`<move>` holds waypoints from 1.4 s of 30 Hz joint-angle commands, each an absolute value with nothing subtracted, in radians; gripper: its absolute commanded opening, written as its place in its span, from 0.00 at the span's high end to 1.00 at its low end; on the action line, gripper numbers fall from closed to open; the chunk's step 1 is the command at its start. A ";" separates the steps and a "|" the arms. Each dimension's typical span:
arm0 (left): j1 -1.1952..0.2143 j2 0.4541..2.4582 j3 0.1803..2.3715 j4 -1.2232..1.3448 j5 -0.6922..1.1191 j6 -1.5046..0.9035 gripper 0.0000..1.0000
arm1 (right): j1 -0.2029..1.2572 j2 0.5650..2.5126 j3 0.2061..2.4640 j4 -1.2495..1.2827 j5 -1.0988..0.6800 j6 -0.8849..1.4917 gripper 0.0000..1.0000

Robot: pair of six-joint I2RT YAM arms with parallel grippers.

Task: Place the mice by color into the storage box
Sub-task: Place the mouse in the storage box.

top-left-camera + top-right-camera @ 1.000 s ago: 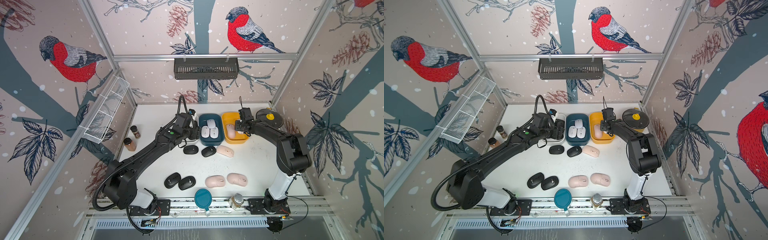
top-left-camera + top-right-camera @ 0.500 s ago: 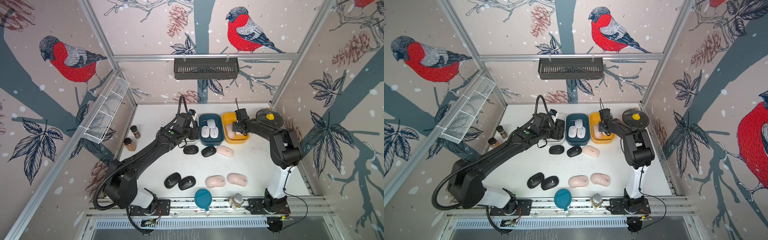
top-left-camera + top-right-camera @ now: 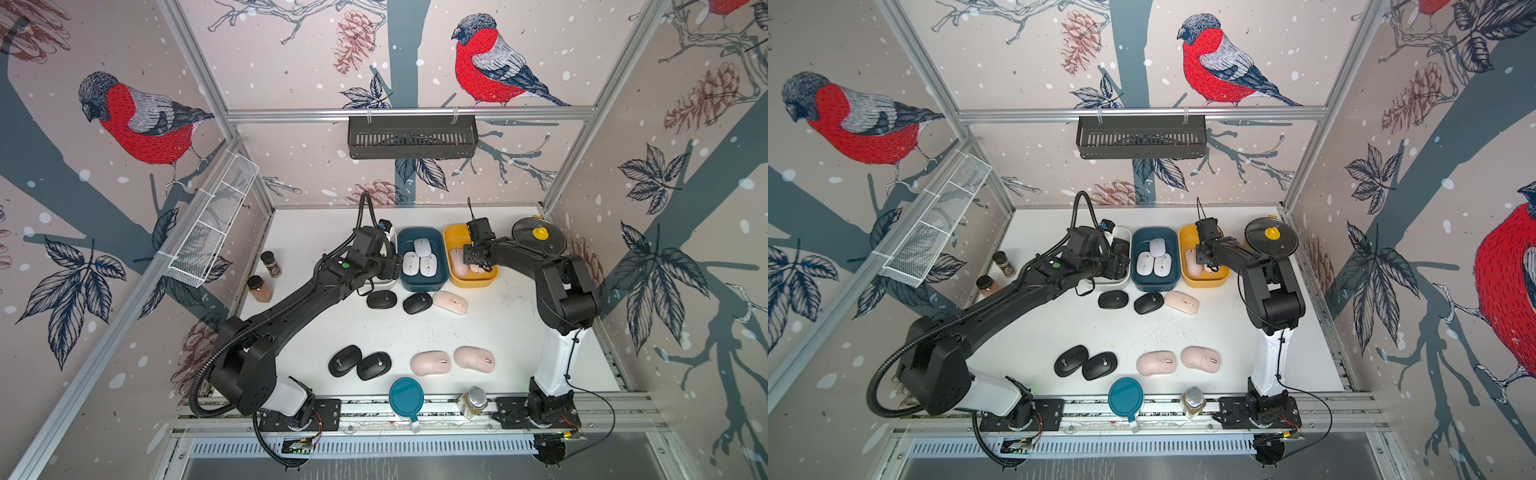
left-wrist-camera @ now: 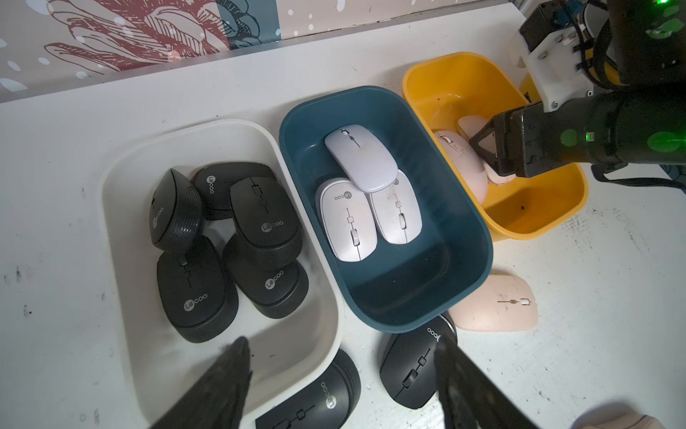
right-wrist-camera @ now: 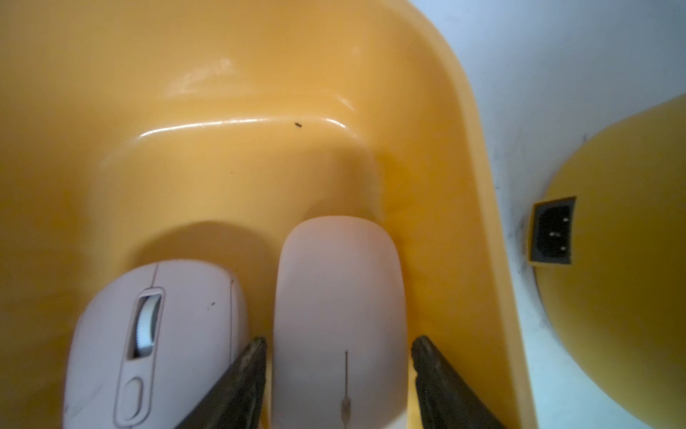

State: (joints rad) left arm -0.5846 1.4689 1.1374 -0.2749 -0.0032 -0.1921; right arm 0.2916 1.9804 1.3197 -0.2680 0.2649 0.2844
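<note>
My right gripper (image 5: pixel 339 341) is down in the yellow box (image 5: pixel 464 185), open. Its fingertips flank a flat pink mouse (image 5: pixel 337 282) with a thin gap on each side. A second pink mouse (image 5: pixel 159 315) with a wheel lies beside it. My left gripper (image 4: pixel 341 343) hangs open and holds nothing, above the white box (image 4: pixel 122 178) of several black mice (image 4: pixel 263 215). Three white mice (image 4: pixel 349 219) fill the blue box (image 4: pixel 464 208). On the table lie black mice (image 3: pixel 381 299) (image 3: pixel 417 302) (image 3: pixel 345 360) (image 3: pixel 374 365) and pink mice (image 3: pixel 450 302) (image 3: pixel 430 362) (image 3: pixel 475 358).
Two spice jars (image 3: pixel 271 263) (image 3: pixel 259 289) stand by the left wall. A teal lid (image 3: pixel 406 395) and a glass jar (image 3: pixel 472 402) sit at the front edge. A round lid with a yellow knob (image 3: pixel 538 241) lies right of the yellow box. A wire basket (image 3: pixel 212 226) hangs on the left wall.
My right gripper has sunk a little deeper into the yellow box and its jaws have parted off the flat pink mouse. The left arm has not moved.
</note>
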 commanded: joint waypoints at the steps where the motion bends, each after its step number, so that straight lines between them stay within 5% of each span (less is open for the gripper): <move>1: -0.584 1.470 1.141 -0.256 -0.006 -0.188 0.23 | 0.292 1.990 1.329 -0.269 0.278 0.281 0.36; 20: -0.585 1.456 1.140 -0.257 -0.021 -0.186 0.23 | 0.306 1.857 1.279 -0.278 0.286 0.305 0.34; 42: -0.585 1.442 1.133 -0.247 -0.036 -0.185 0.23 | 0.607 1.228 0.755 -0.134 0.240 0.299 0.31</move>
